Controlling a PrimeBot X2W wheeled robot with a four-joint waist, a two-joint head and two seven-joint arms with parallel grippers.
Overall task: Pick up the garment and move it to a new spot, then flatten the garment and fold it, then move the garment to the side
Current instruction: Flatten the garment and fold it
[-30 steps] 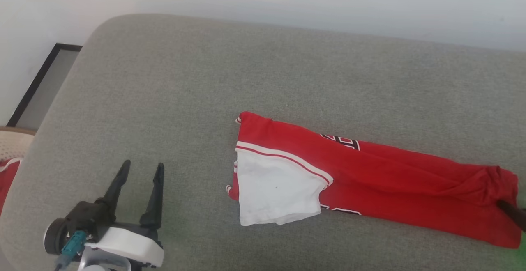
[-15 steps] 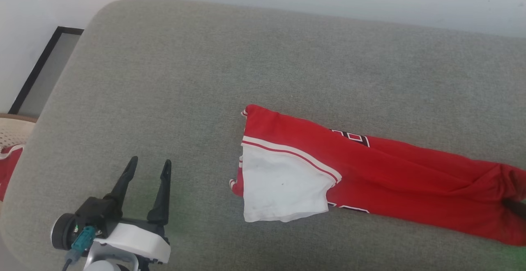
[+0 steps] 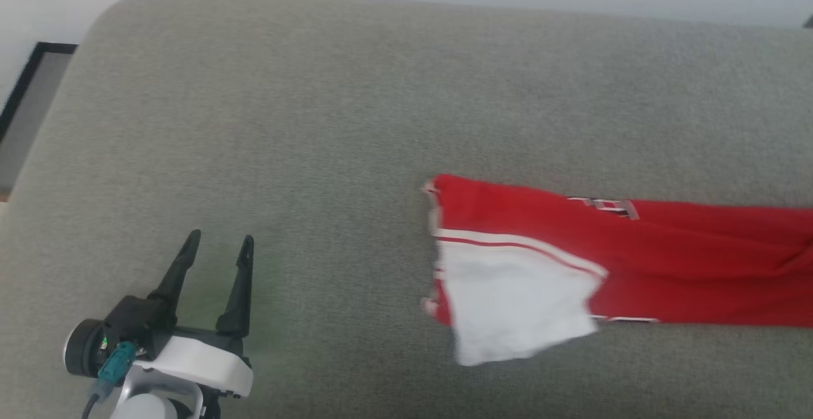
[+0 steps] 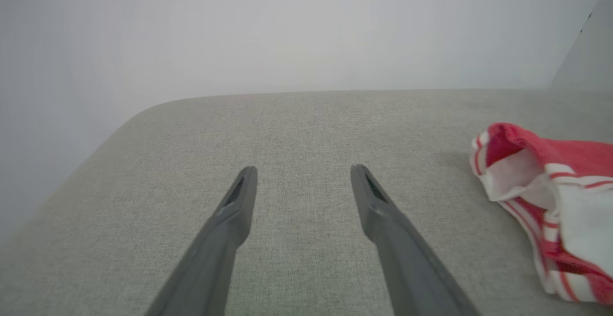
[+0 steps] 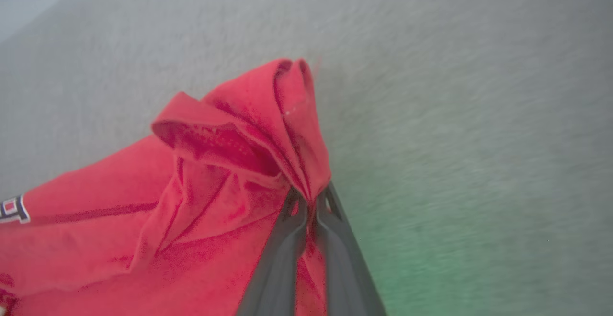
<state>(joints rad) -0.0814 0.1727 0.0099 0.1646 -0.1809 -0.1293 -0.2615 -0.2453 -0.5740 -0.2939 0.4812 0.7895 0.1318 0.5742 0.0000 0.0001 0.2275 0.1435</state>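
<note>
The right gripper (image 5: 311,200) clamps a bunched end of the garment (image 3: 667,266).
It lies long on the grey cushion (image 3: 286,120); the left gripper (image 3: 220,239), fingers spread and empty, is well apart.

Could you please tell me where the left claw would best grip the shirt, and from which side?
Probably the striped edge at the free end of the shirt, above the white sleeve, coming in low over the cushion from the left claw's own side. That end faces the open claw and its layers stand slightly raised, easy to pinch. The right claw holds the opposite end.
</note>
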